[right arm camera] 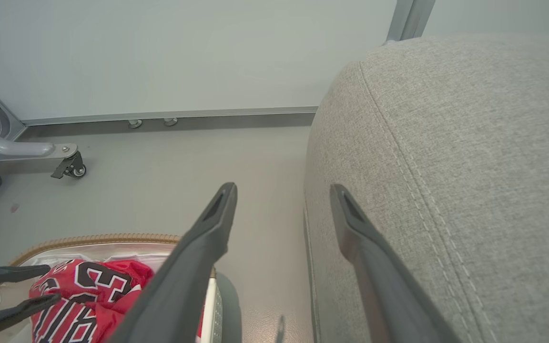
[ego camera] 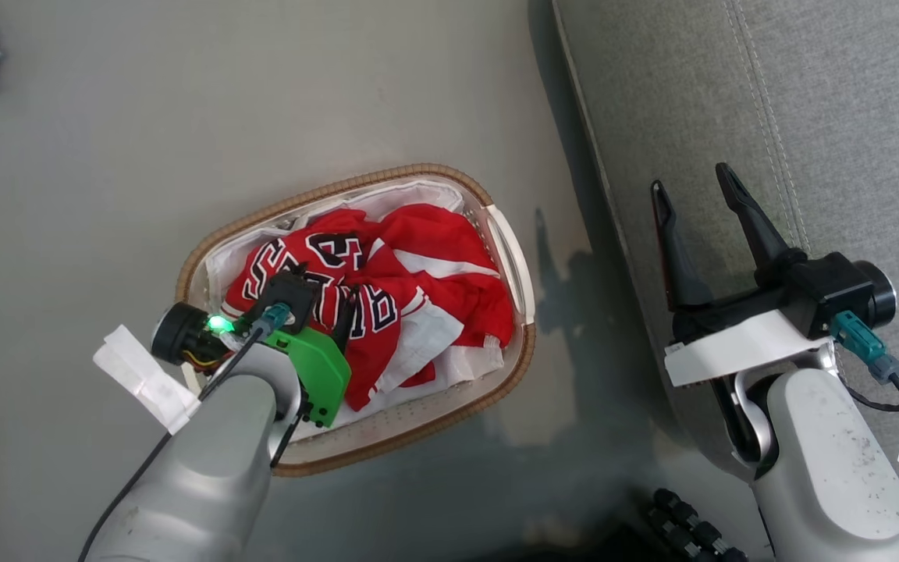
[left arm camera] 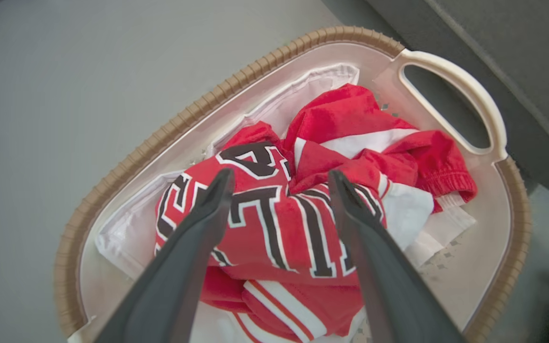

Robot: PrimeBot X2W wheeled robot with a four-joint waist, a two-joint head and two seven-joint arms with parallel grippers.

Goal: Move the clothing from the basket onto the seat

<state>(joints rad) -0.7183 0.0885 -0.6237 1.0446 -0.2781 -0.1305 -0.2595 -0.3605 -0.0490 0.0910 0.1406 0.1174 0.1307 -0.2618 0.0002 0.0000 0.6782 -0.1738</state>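
Seat [ego camera: 847, 94] is lying bare along the robot's right, offering a broad grey landing surface just beside the basket [left arm camera: 520, 224], so any transfer is looking like a short sideways carry. Floor [ego camera: 184, 117] is bearing the basket, which is sitting upright with one white handle facing the seat. Clothing [ego camera: 434, 265] is lying wholly inside the basket, bunched in a red heap on the white liner [ego camera: 418, 195], lettered panel uppermost; nothing is resting on the seat, so the task is judged as not yet begun in effect. Left gripper [left arm camera: 281, 175] is hanging over the heap with its claw released, fingers spread wide and straddling the lettered fold, evidently lining up to pinch a raised ridge of cloth and not the liner; whether the tips are touching fabric cannot be told. Right gripper [ego camera: 690, 177] is hovering at the seat's near edge, claw likewise released and holding nothing, apparently keeping out of the left arm's way while standing ready beside the drop zone
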